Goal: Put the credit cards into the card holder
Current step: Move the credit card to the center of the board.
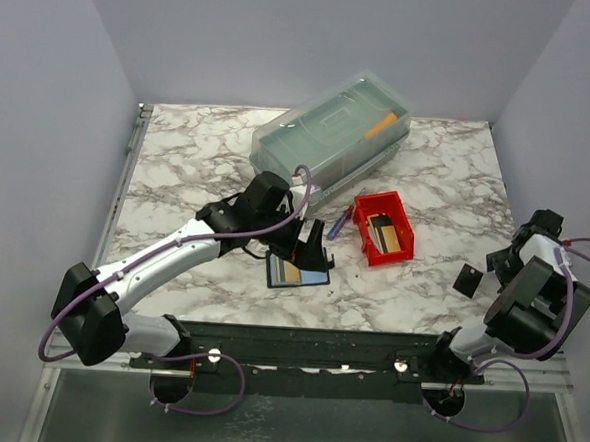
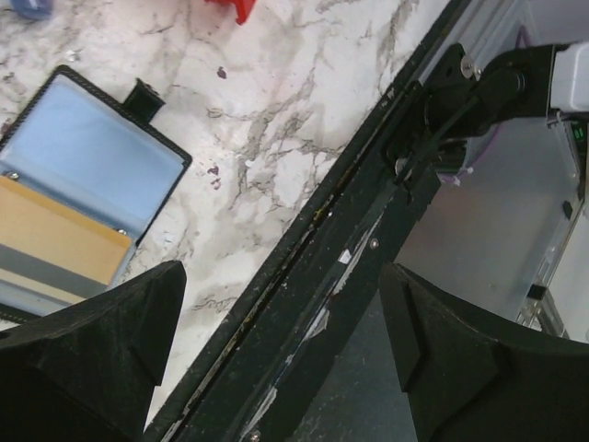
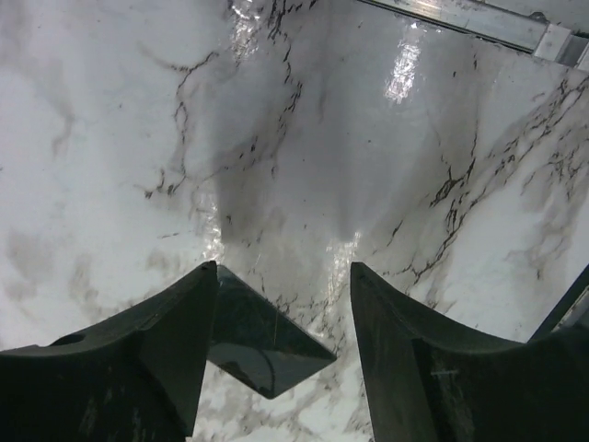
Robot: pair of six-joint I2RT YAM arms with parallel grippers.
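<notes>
**A:** At the marble table (image 2: 276, 120), where do things stand?

**B:** The card holder (image 2: 143, 97) lies spread open on the marble, near the middle. A tan card (image 2: 55, 230) shows inside it. The left gripper (image 2: 281, 276) hangs just beside it with its jaws wide apart, holding nothing.

**A:** And the right arm?

**B:** It is well apart, over by the right edge. The right gripper (image 3: 283, 272) has its jaws parted over a dark card (image 3: 262, 345). The card lies flat on the marble, clear of the fingers, so I call it unclamped.

**A:** Where is the trouble likely to come from?

**B:** From that card. It is thin and sits low on slick stone, so closing fingers could skate it sideways or tip it over rather than pinch it. A weak corner grip could also let it drop on the long carry to the holder.

**A:** Anything else?

**B:** Nothing pins the holder. Pushing a card into it could slide the whole wallet along instead. The red bin (image 1: 366, 243) seems to hold more cards, so the job looks far from done.
</notes>
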